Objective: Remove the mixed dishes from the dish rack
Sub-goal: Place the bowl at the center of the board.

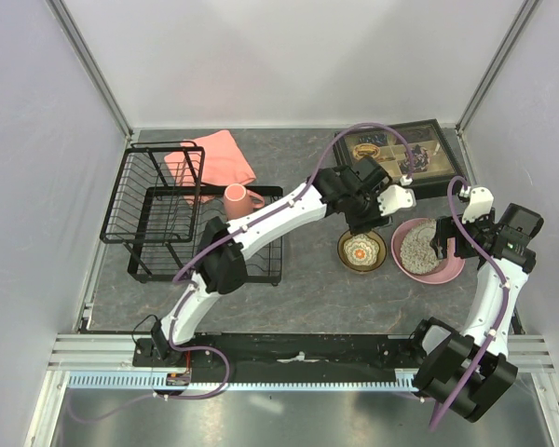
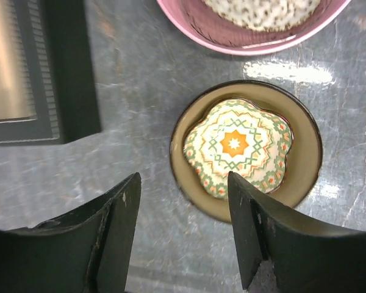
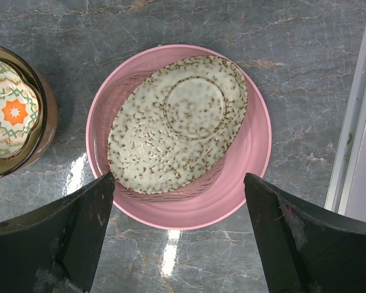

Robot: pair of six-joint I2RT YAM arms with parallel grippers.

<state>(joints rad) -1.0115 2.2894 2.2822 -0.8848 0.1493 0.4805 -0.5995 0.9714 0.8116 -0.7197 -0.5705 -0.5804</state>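
Grey tabletop (image 1: 307, 289) — speckled bowl (image 3: 177, 122) in pink plate (image 3: 250, 177)

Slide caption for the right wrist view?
Open right gripper above grey speckled bowl on pink plate, floral bowl beside.

One camera looks down over the whole table (image 1: 307, 298); both wrist cameras face straight down, close, sharing the brown bowl (image 2: 244, 149).

Bright, even overhead light — white glare patches on the glossy table (image 2: 280, 72) — sharp focus
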